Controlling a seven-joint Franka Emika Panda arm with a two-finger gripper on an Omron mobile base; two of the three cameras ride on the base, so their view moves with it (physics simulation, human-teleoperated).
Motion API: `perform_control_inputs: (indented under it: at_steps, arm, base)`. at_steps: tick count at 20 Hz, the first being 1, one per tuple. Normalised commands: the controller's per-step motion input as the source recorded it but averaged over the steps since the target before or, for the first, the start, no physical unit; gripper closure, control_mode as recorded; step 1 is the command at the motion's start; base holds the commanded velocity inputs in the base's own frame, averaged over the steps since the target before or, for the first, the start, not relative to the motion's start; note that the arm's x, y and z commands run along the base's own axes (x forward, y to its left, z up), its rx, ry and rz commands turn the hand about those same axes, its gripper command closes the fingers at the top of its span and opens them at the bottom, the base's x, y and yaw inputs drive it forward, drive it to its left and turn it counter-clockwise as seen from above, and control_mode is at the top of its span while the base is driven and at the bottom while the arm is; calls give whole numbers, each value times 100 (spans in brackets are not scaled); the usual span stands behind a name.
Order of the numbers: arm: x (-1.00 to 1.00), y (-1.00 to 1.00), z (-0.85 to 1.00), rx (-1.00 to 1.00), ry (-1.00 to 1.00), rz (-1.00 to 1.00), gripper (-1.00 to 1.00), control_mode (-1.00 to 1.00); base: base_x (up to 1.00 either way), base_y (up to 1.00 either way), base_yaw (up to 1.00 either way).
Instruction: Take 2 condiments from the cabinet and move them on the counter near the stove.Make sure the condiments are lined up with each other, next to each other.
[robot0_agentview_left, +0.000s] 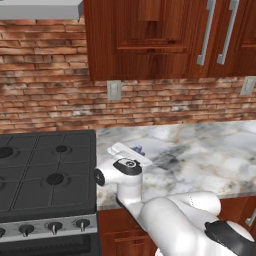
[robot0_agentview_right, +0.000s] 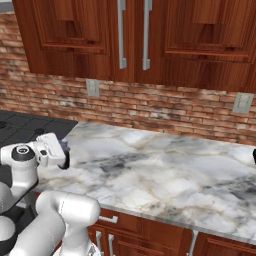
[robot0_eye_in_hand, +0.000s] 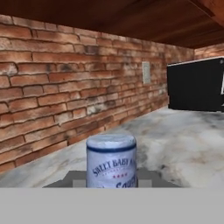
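One condiment bottle (robot0_eye_in_hand: 111, 164), with a bluish cap and a pale printed label, stands close up between my fingers in the hand view. Its cap (robot0_agentview_left: 137, 148) peeks past my hand just right of the stove (robot0_agentview_left: 45, 175), a black gas cooktop with silver knobs. My gripper (robot0_agentview_left: 134, 154) is low over the marble counter (robot0_agentview_left: 200, 150), near its left end, and is shut on the bottle. From the right, the gripper (robot0_agentview_right: 65, 152) sits by the counter's (robot0_agentview_right: 165, 170) stove-side edge, and my hand hides the bottle's body. The cabinet niche is out of view.
Panelled upper cabinet doors (robot0_agentview_left: 150, 35) with long silver handles hang over the counter. A brick wall with outlets (robot0_agentview_left: 114, 90) runs behind it. A black boxy appliance stands further along the counter. A grey range hood (robot0_agentview_left: 40, 9) is above the stove.
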Motion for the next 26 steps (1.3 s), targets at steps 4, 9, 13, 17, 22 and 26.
perform_control_inputs:
  at_steps: [4,9,13,17,22,26]
  arm:
    - [8,0,-21,-1,0,0,100,-100]
    - [12,0,-17,-1,0,0,100,-100]
    - [16,0,-14,-1,-1,0,100,-100]
    - [22,6,-11,-2,0,0,100,-100]
    - [26,20,-11,-3,0,0,100,-100]
    - [29,23,-13,-4,0,0,100,-100]
  base:
    - [0,0,0]
    - [0,0,0]
    - [0,0,0]
    - [0,0,0]
    - [0,0,0]
    - [0,0,0]
